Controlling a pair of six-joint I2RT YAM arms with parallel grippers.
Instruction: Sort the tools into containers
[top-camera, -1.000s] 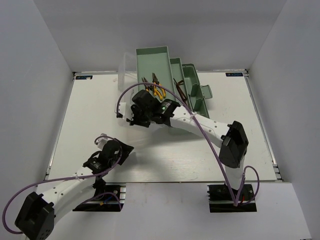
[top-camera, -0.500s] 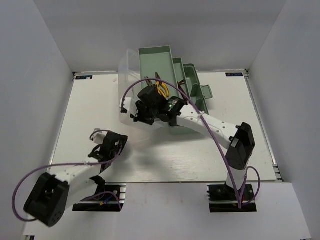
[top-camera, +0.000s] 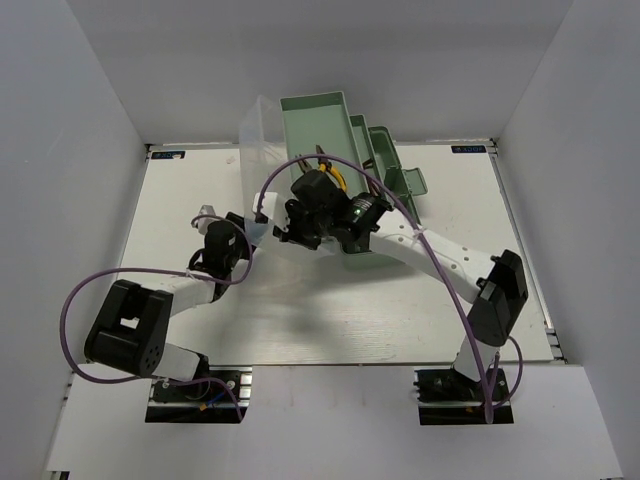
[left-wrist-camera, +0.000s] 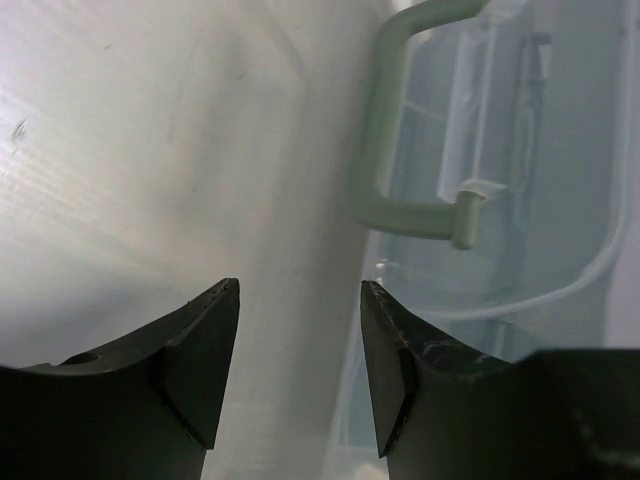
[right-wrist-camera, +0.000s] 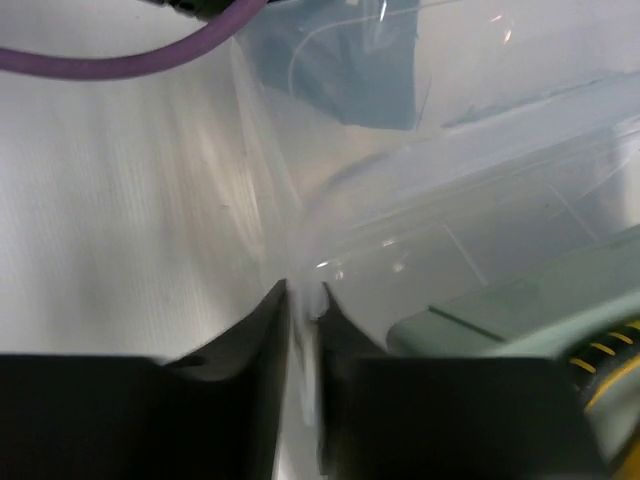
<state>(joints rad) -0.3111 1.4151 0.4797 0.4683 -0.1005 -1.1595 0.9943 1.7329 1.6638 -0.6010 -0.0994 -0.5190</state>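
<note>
— Where's the toolbox (top-camera: 318, 125)?
— Far middle of the surface (top-camera: 180, 200), with yellow pliers (top-camera: 333, 179) inside. The right pincer (right-wrist-camera: 303, 300) is nearly closed, nipping the clear lid (right-wrist-camera: 420, 230) edge.
— And the left pincer (left-wrist-camera: 300, 370)?
— Wide apart and empty (beside the lid's green handle (left-wrist-camera: 380, 150)).

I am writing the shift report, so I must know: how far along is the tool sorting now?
Looks done: yellow pliers lie in a green tray, and no loose tool shows on the table. In hand: the right gripper pinches the clear lid at its edge; the left gripper stands open near the lid's green handle. Left: probably shutting the lid, though the arms hide some trays.
</note>
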